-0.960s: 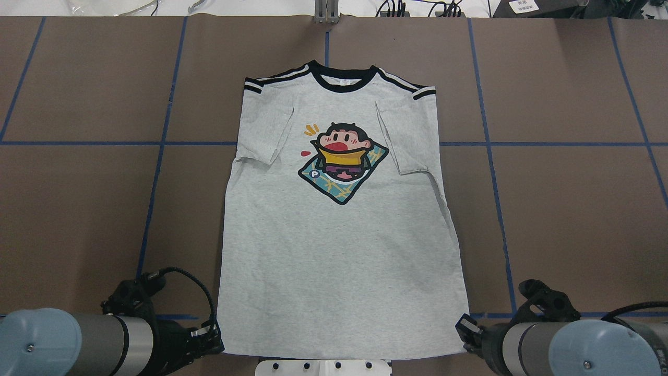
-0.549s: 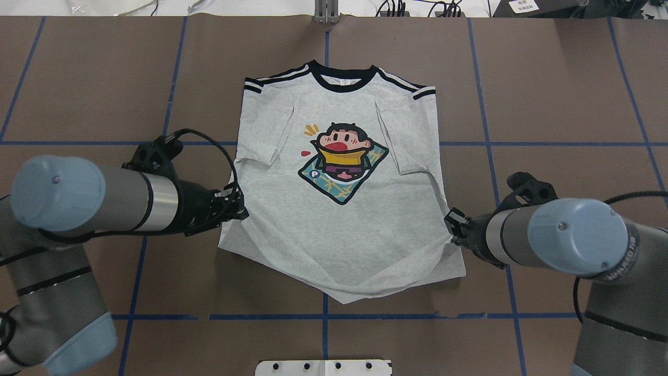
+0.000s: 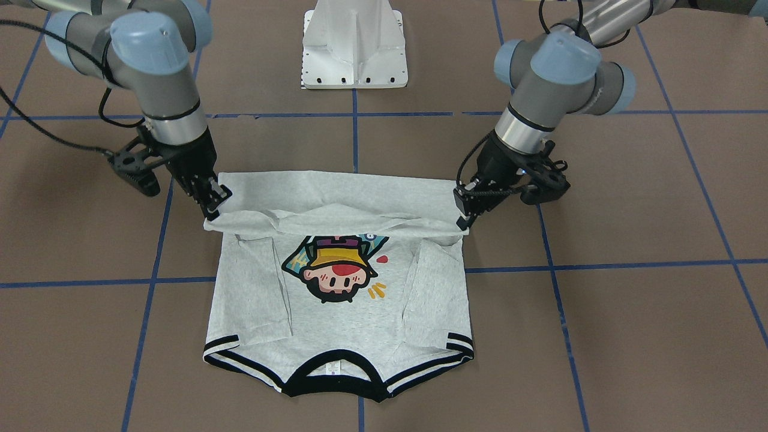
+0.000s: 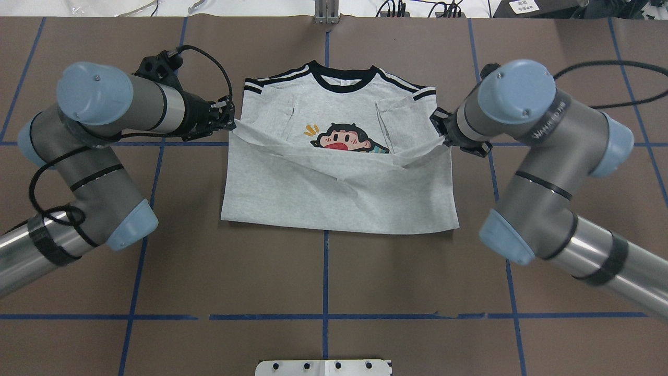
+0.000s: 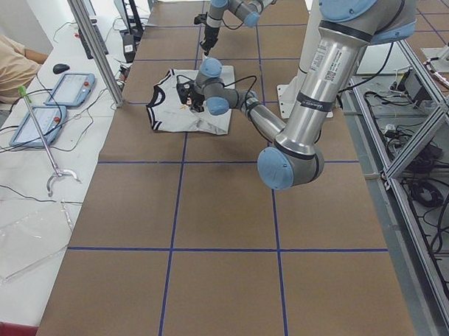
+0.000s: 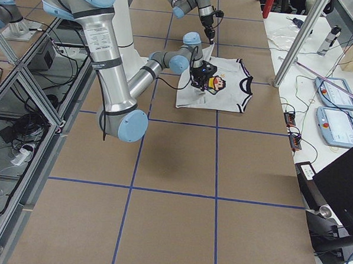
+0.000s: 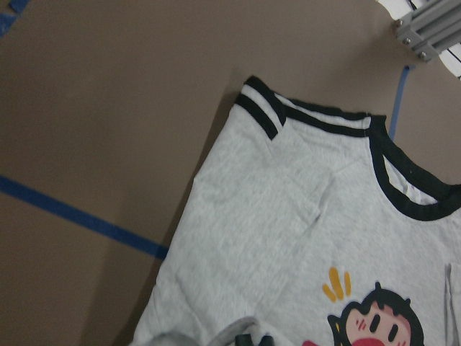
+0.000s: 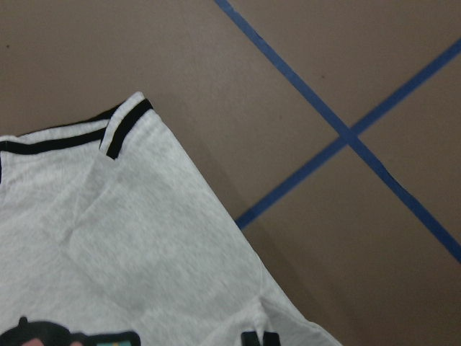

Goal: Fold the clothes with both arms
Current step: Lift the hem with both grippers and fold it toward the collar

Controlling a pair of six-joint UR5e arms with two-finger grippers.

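Observation:
The grey T-shirt (image 4: 339,188) lies front-up on the brown table, black collar (image 4: 342,83) at the far side. Its lower part is lifted and folded over towards the collar, and covers the lower half of the cartoon print (image 4: 342,140). My left gripper (image 4: 232,121) is shut on the left hem corner, held just above the shirt beside the left sleeve. My right gripper (image 4: 437,130) is shut on the right hem corner beside the right sleeve. In the front-facing view the left gripper (image 3: 462,219) and the right gripper (image 3: 213,207) hold the hem taut between them.
The white pedestal base (image 3: 354,48) stands at the robot's side of the table. Blue tape lines (image 4: 324,271) mark a grid on the brown surface. A metal post (image 4: 326,10) stands at the far edge. Tablets (image 5: 70,88) and an operator (image 5: 3,61) are beyond it.
Both grippers have moved away from the robot towards the collar, carrying the hem with them. The fold now covers the lower part of the print.

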